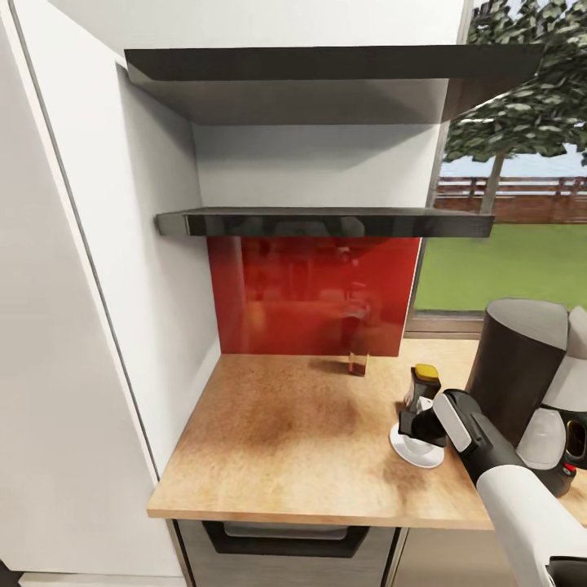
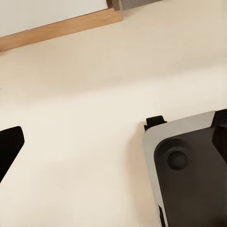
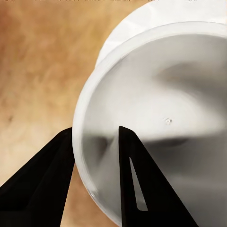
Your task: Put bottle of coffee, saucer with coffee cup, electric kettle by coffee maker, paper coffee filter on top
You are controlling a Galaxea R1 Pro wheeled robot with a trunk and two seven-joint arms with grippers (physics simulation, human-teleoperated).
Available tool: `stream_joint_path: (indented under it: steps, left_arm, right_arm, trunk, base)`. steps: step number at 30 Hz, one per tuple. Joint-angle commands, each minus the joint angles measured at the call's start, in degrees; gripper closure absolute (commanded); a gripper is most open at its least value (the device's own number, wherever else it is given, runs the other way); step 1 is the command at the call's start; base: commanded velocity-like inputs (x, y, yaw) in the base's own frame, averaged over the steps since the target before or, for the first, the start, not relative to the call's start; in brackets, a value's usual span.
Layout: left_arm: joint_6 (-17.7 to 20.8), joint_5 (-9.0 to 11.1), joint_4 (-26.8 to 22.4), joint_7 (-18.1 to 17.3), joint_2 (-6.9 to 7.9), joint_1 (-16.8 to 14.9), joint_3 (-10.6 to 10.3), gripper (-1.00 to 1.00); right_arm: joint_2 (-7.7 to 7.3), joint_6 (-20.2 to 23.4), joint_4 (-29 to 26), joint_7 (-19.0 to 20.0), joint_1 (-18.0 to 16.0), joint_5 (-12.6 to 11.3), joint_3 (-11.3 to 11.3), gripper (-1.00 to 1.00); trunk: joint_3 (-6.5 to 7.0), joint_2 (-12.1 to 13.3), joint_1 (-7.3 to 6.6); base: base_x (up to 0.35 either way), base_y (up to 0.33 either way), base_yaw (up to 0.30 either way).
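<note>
My right gripper [image 3: 97, 161] is pinching the cup's [image 3: 156, 109] rim, one finger inside and one outside, with the cup sitting on the saucer [image 1: 417, 451] on the countertop [image 1: 302, 440], next to the coffee bottle [image 1: 421, 387] and the coffee maker [image 1: 522, 383]; my left gripper is open and empty

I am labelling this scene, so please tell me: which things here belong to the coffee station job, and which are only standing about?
Job: coffee cup, saucer, bottle of coffee, coffee maker, kitchen countertop, kitchen shelf.
Only there: red backsplash, small brown item beside it, lawn outside.
</note>
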Motion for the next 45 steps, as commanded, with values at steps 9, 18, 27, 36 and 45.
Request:
stream_joint_path:
  steps: [9, 18, 27, 36, 45]
  left_arm:
    - [-0.2, -0.5, 0.0, -0.3, 0.00, 0.0, 0.5, -1.00]
    - [-0.2, -0.5, 0.0, -0.3, 0.00, 0.0, 0.5, -1.00]
    - [-0.2, -0.5, 0.0, -0.3, 0.00, 0.0, 0.5, -1.00]
    - [-0.2, -0.5, 0.0, -0.3, 0.13, 0.0, 0.5, -1.00]
    - [-0.2, -0.5, 0.0, -0.2, 0.21, 0.0, 0.5, -1.00]
  right_arm:
    - [0.00, 0.1, 0.0, -0.5, 0.0, -0.6, 0.0, 1.00]
    - [0.00, 0.1, 0.0, -0.5, 0.0, -0.6, 0.0, 1.00]
    - [0.00, 0.1, 0.2, -0.5, 0.0, -0.5, -0.1, -1.00]
    - [0.00, 0.1, 0.2, -0.6, 0.0, -0.6, -0.1, -1.00]
    - [0.00, 0.1, -0.7, -0.6, 0.0, -0.7, -0.2, -1.00]
  trunk:
    - [-0.02, 0.0, 0.02]
    - [-0.02, 0.0, 0.02]
    - [-0.02, 0.0, 0.02]
    - [-0.02, 0.0, 0.02]
    - [-0.02, 0.0, 0.02]
  base:
    - [0.077, -0.033, 0.000]
    - [0.008, -0.004, 0.000]
    - [0.000, 0.000, 0.000]
    - [0.000, 0.000, 0.000]
    - [0.000, 0.000, 0.000]
